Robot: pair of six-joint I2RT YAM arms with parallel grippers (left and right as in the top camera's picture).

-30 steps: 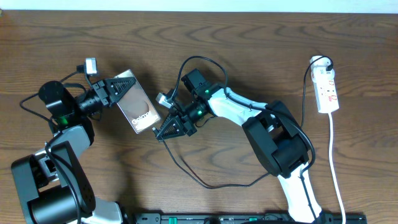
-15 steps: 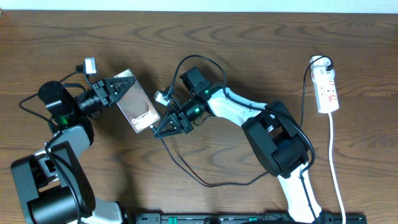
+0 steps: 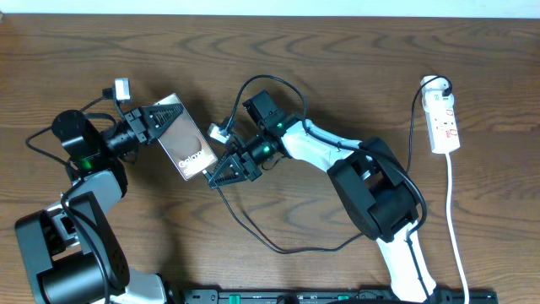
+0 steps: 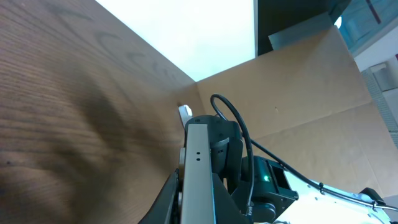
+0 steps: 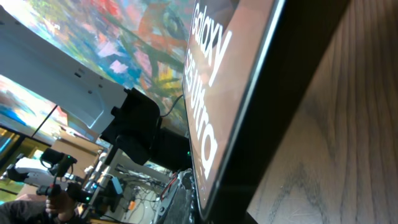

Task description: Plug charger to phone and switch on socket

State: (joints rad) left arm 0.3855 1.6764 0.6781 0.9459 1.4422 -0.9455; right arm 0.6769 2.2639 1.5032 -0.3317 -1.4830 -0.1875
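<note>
Evidently the left gripper (image 3: 160, 125) is clamping tight on the upper-left end of the phone (image 3: 190, 150), left of centre frame, bracing it so its free end is facing the right gripper (image 3: 221, 176). That one is pinching fully closed on the charger (image 3: 283, 251) near its tip (the plug itself is visible), just beside the phone's lower corner. The socket (image 3: 444, 118) is lying untouched at far right.
</note>
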